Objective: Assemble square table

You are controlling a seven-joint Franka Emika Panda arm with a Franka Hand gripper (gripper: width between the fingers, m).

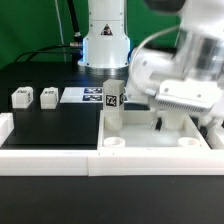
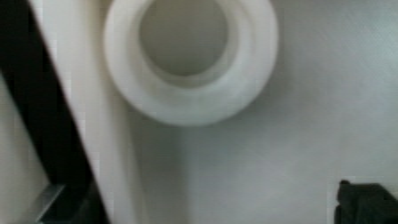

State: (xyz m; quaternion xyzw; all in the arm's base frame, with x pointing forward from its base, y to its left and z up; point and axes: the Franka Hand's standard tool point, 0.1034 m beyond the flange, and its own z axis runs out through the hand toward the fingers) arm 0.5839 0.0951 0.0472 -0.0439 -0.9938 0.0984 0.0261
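Observation:
The white square table top (image 1: 150, 135) lies at the exterior view's right, with round sockets at its near corners (image 1: 113, 142). One tagged white leg (image 1: 112, 100) stands upright at its far left corner. Two more legs (image 1: 22, 97) (image 1: 48, 95) lie loose on the black table at the left. My gripper (image 1: 160, 123) hangs low over the inside of the top, right of the standing leg. In the wrist view a round socket (image 2: 187, 55) fills the picture. My gripper (image 2: 210, 205) is open, with one dark fingertip (image 2: 366, 202) at the edge and only the top's white surface between the jaws.
The long white border rail (image 1: 50, 158) runs along the front and up the left side. The marker board (image 1: 83, 96) lies behind the top, between the loose legs and the standing leg. The arm's white base (image 1: 105, 40) stands at the back.

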